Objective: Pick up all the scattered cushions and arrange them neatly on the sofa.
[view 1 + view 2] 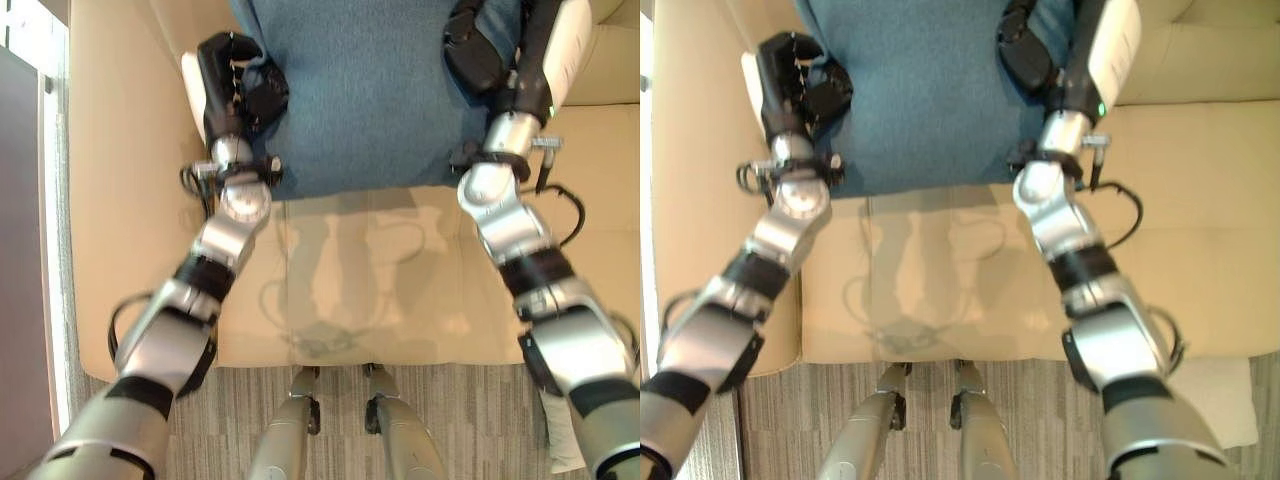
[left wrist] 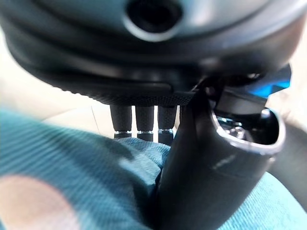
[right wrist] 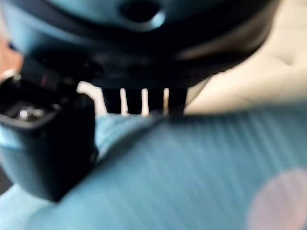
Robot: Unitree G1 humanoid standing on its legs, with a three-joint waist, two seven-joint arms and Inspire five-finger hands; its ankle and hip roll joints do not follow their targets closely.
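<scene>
While the beige sofa (image 1: pixel 120 200) spreads under both arms, the left hand (image 1: pixel 232 85) grips the left edge of the blue cushion (image 1: pixel 360 90), thumb on top and fingers curled under; in its wrist view the fabric bunches up between them. The cushion itself is held above the sofa seat, between the two hands, its near edge toward the robot. On the other side, the right hand (image 1: pixel 475 55) pinches the cushion's right edge the same way, thumb over the cloth and fingers tucked beneath. It looks soft and light, likely to sag in the middle, so a hold at both side edges seems sound. A pale cushion (image 1: pixel 1215 400) lies on the carpet (image 1: pixel 1040 420) at the right, untouched.
</scene>
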